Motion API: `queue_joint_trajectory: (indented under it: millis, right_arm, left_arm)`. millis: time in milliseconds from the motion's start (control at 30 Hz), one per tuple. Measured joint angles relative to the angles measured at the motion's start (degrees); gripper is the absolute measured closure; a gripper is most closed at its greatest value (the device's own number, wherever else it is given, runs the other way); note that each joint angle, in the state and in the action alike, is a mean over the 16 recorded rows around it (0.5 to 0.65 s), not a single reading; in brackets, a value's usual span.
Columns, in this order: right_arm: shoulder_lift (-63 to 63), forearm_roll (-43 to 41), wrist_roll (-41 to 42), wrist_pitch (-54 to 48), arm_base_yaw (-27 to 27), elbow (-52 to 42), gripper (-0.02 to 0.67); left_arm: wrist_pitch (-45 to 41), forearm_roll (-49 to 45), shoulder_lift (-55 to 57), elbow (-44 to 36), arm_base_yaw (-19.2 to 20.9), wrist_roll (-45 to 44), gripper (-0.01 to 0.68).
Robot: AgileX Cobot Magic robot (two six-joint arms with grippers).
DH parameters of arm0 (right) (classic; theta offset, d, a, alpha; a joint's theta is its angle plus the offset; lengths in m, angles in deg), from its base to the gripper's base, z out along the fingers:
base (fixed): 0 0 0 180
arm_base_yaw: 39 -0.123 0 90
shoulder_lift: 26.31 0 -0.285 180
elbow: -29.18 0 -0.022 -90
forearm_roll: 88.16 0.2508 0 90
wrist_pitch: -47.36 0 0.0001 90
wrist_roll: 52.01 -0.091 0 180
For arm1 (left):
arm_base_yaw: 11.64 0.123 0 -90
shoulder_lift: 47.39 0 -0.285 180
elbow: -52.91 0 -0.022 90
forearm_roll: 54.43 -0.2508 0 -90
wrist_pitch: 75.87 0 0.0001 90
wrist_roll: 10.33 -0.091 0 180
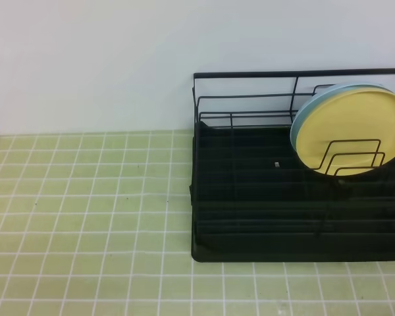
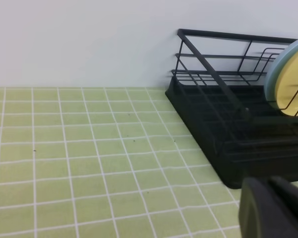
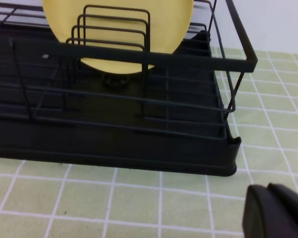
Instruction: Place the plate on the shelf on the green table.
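High view looking down on green tiled surface [image 1: 85, 197] and shelf [image 1: 250, 217]. Left wrist view low, facing shelf's left end; right wrist close at its front. All share shelf.

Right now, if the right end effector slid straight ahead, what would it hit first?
Probably the shelf: its black front edge lies ahead of the right end effector, before the plate. Depth is hard to judge.

I see the green table [image 1: 85, 217] of small tiles with white grout running up to a white wall [image 1: 85, 59]. The black shelf [image 1: 250, 217] sits directly on it at the right, toward the back, its base flat on the tiles.
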Motion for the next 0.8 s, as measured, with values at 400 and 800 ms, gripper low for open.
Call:
queue_joint_trajectory:
  millis: [400,800]
  right_arm:
    - [0.07,0.00,0.00,-0.04,0.00,0.00,0.652]
    - [0.07,0.00,0.00,-0.01,0.00,0.00,0.652]
  left_arm:
    - [0.00,0.00,0.00,0.00,0.00,0.00,0.675]
    - [0.69,-0.04,0.00,-0.01,4.80,0.34,0.675]
